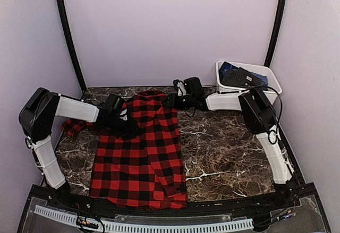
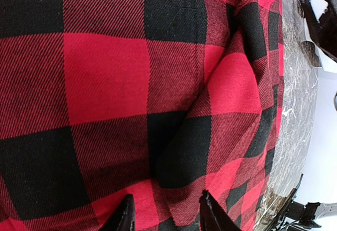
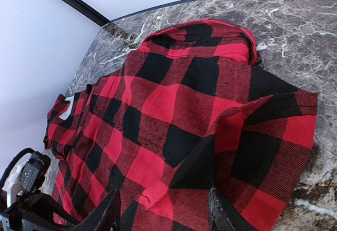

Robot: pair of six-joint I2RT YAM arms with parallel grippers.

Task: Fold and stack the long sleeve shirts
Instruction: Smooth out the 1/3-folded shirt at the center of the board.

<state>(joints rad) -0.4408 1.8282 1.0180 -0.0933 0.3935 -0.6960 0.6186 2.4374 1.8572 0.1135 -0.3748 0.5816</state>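
One of the long sleeve shirts, a red-and-black check flannel, lies flat on the marble table, collar toward the back wall. Its right side is folded over onto the body, and its left sleeve is bunched at the table's left edge. My left gripper sits low on the shirt's upper left part; in its wrist view the shirt fills the frame and the gripper is open over a soft crease. My right gripper is at the right shoulder, open, its fingers either side of a raised fold of the shirt.
A white plastic tub holding dark cloth stands at the back right corner. Bare marble table stretches right of the shirt. Walls close in on three sides, and the shirt's hem reaches the near edge.
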